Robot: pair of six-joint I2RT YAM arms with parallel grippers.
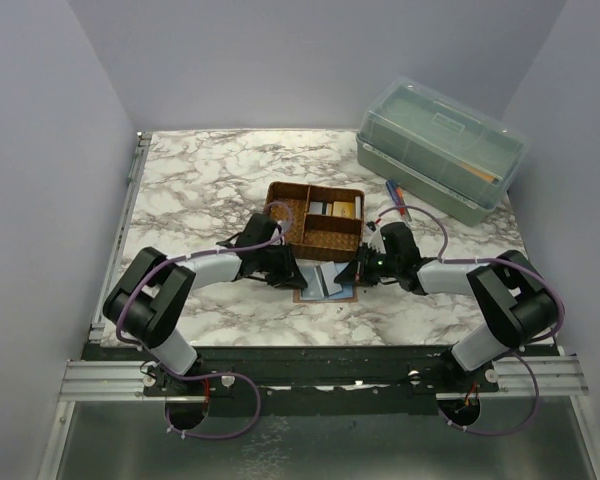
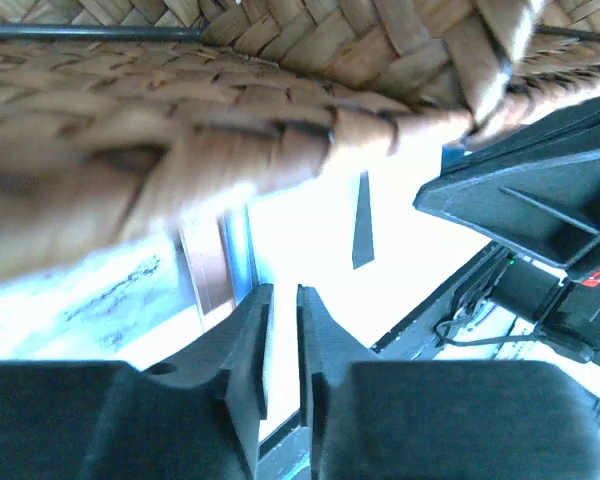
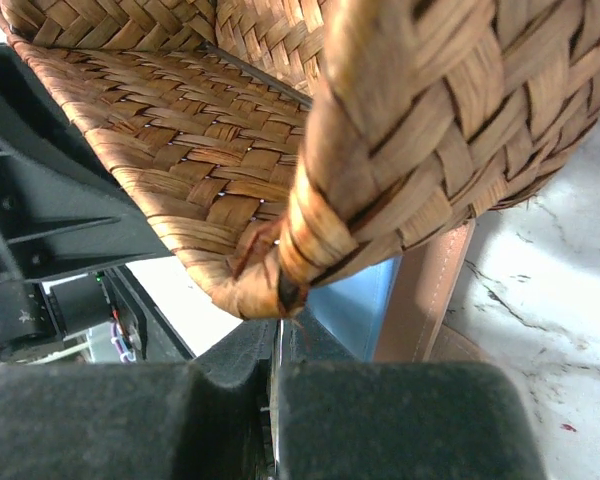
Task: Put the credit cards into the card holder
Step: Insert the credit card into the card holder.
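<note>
Marble table [image 1: 200,190], big translucent green box [image 1: 440,140] at far right corner, lid on. Woven tray [image 1: 325,241] with dividers sits mid-table, slightly far of centre. Card holder [image 1: 325,283] lies opened flat on the table just near the tray's near wall, tan edge and bluish clear pocket up, between the two grippers. Left gripper [image 2: 283,295] low at the holder's left side, close under the tray wall, jaws a narrow slit apart, nothing seen gripped in the slit. Right gripper [image 3: 278,330] low at the holder's right side, jaws pressed together, thin pale edge in the seam, cannot tell what it is. Credit cards [image 1: 337,208], yellowish and bluish, lie in the tray's far right compartment. Pens [image 1: 397,196], red and blue, on the table right of the tray, near the box
</note>
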